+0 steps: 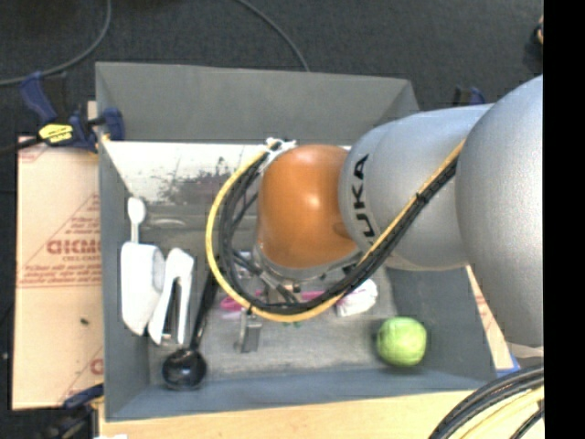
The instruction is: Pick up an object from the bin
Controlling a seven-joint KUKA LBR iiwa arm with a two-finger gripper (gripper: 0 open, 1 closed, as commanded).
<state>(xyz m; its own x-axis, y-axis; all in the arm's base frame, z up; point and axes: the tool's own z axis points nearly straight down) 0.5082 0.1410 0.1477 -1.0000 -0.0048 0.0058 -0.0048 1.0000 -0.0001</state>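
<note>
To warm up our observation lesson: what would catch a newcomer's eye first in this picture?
The silver arm hangs its orange cover over the middle of the grey bin. A bright green ball lies alone in the lower right corner; white plastic things lie along the left wall.

Green ball, black ladle

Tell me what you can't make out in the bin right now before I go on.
Claw: camera view, orange cover and cables mask most of it; grip unclear.
Pink thing: camera view, mostly under the cables; kind unclear.
White thing: camera view, partly under the arm.
</note>
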